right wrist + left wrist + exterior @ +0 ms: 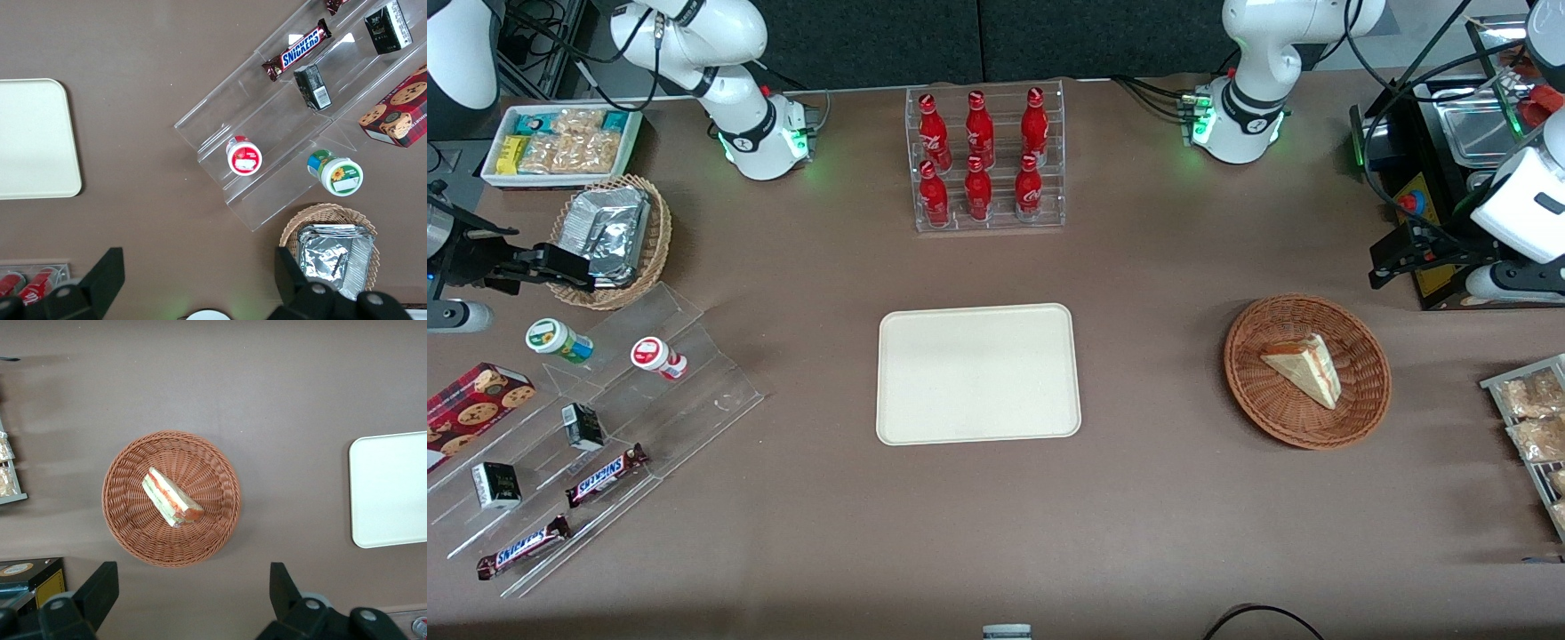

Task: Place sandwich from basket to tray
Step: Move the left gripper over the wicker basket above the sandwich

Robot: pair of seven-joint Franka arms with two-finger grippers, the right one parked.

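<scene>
Fingers spread, empty: hand [190,593] high above tabletop; sandwich [171,497] in basket [127,520] just ahead below, long axis diagonal to the finger line.

A matte brown table [1183,533] fills the scene. Along its edge farthest from the front camera stands a dark panel wall [978,40] with a vertical seam. Lighting is even and diffuse, and shadows on the table are soft. A black cable [1263,618] crosses the nearest edge.
</scene>
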